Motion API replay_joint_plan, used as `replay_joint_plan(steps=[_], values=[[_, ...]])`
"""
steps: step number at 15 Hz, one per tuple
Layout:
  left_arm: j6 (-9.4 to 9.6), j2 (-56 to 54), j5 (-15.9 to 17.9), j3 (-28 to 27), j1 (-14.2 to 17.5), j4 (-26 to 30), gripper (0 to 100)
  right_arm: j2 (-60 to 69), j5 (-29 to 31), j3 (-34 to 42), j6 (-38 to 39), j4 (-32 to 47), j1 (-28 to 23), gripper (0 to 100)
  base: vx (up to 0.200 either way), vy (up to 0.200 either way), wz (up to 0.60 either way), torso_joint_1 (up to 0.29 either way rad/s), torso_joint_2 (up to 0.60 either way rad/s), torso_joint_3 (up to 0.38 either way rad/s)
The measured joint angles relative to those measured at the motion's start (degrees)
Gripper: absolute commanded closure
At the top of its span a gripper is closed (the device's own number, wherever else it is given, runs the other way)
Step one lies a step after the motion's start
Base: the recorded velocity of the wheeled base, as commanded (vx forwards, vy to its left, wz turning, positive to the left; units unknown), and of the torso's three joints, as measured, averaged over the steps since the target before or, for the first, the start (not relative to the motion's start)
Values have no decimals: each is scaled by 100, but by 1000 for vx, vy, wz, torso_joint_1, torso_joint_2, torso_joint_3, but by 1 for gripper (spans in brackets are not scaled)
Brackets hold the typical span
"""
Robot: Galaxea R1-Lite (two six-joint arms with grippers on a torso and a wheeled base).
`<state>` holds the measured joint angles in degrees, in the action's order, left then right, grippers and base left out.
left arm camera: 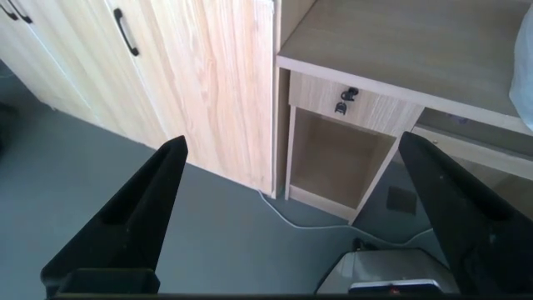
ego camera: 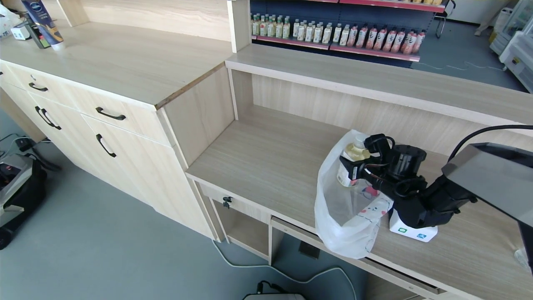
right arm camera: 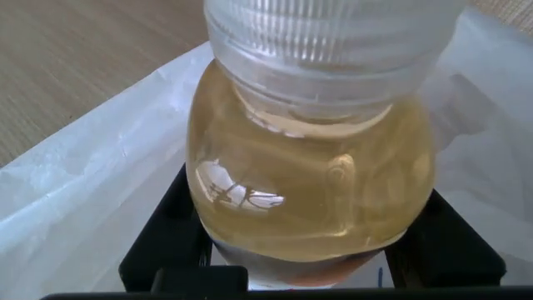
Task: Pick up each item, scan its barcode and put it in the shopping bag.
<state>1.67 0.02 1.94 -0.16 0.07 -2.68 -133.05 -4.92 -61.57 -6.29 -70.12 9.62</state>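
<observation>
My left pincer (left arm camera: 291,146) hangs released, its two dark fingers (left arm camera: 133,217) spread wide above the grey floor in front of the counter, facing a small locked drawer (left arm camera: 346,100) with an open cubby beneath it. My right pincer (ego camera: 357,166) is clenched on the bottle (ego camera: 356,153), one finger pressed to each side of its body. The bottle holds pale yellow liquid (right arm camera: 308,183) and stands cap up in the open mouth of the white shopping bag (ego camera: 337,216), whose plastic rises around it. The bag rests at the front edge of the low wooden counter (ego camera: 266,162), and a small white box (ego camera: 412,231) stands just beside it, under my right wrist. Far behind, past the raised ledge, a store shelf (ego camera: 333,33) carries a long row of bottles
</observation>
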Motion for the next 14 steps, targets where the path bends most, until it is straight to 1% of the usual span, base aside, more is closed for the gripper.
replay_joint_plan(steps=[2, 3, 7, 10, 12, 14], values=[[-1, 0, -2, 0, -5, 0, 0, -30, 4, 20, -44, -6, -4, 100, 0, 0, 0, 0, 0, 0], [-1, 0, 0, 0, -2, 0, 0, -35, 4, 41, -46, -2, -4, 0, 0, 0, 0, 0, 0, 0], [-1, 0, 0, -2, 2, -2, 0, 44, 17, 89, -57, 77, -9, 0, 0, 0, 0, 0, 0, 0], [0, 0, 0, -2, 0, -2, 0, 640, 66, 395, -93, 255, -11, 0, 0, 0, 0, 0, 0, 0], [0, 0, 0, -2, -5, -2, 0, 1475, 173, 890, -185, 621, -67, 0, 0, 0, 0, 0, 0, 0], [0, 0, -2, -2, -2, 0, 0, 2671, 293, 1419, -241, 1524, -221, 0, 0, 0, 0, 0, 0, 0]])
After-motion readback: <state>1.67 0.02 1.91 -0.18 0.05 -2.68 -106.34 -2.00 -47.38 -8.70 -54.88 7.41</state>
